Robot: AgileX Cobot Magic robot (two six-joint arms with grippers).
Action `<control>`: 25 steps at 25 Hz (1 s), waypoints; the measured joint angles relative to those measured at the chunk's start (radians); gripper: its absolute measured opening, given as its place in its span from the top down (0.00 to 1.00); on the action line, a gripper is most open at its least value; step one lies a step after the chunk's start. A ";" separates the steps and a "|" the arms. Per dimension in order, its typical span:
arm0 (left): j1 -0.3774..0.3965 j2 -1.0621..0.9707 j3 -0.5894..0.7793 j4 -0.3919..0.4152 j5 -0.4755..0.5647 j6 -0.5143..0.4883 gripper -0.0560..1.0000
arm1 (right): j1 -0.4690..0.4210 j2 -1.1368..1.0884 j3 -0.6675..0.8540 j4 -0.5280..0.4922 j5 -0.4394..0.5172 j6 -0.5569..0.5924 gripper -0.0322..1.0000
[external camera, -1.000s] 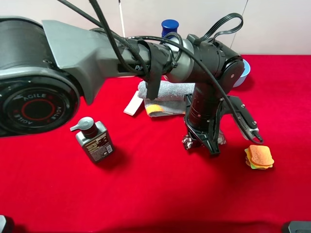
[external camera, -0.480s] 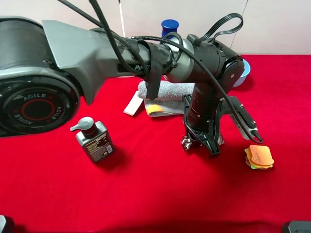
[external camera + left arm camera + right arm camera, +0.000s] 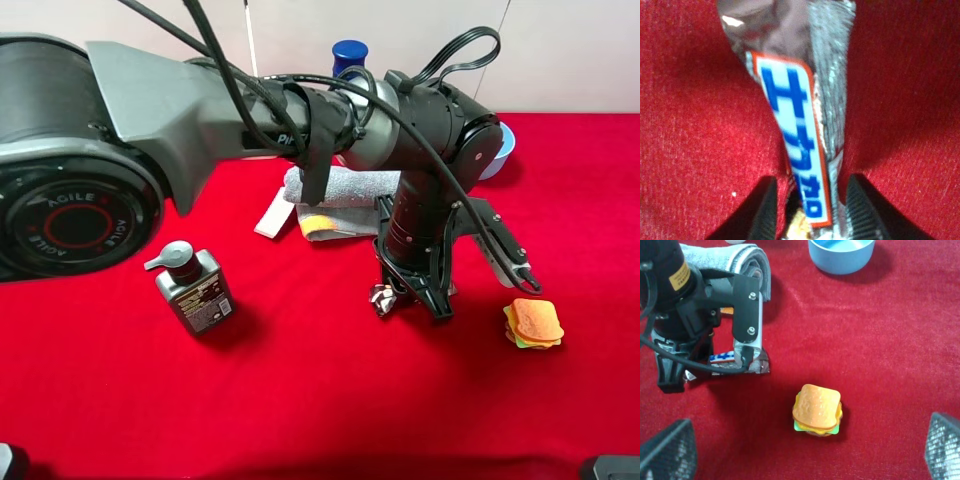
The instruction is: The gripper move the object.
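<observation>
The left claw [image 3: 408, 297] points down at the red counter [image 3: 300, 400], its fingers [image 3: 762, 212] either side of the candy bar [image 3: 805, 150]; a narrow gap shows each side, so whether it grips I cannot tell. The bar lies near the sandwich toy [image 3: 533, 323], in front of the towel [image 3: 335, 187]. The right claw [image 3: 805, 452] stands wide open off to the side, holding nothing

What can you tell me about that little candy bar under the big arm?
The candy bar has a shiny, dark, crinkled foil-like wrapper with a pale blue label edged in orange-red and bold blue lettering. Its end is crimped. It lies on the red cloth, and the left gripper straddles it, a black finger on each side. From above, the arm hides most of it; one crumpled end pokes out.
</observation>
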 joint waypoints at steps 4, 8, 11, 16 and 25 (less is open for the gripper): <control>0.000 0.000 0.000 0.000 0.002 0.000 0.58 | 0.000 0.000 0.000 0.000 0.000 0.000 0.30; 0.000 0.000 0.000 0.000 0.007 0.000 0.56 | 0.000 0.000 0.000 0.000 0.000 0.000 0.30; 0.000 0.000 0.000 0.000 0.007 0.000 0.46 | 0.000 0.000 0.000 0.000 0.000 0.000 0.30; 0.000 0.000 -0.008 0.006 0.012 -0.005 0.19 | 0.000 0.000 0.000 0.001 0.000 0.000 0.30; 0.000 -0.038 -0.075 0.091 0.038 -0.050 0.01 | 0.000 0.000 0.000 0.001 0.000 0.000 0.30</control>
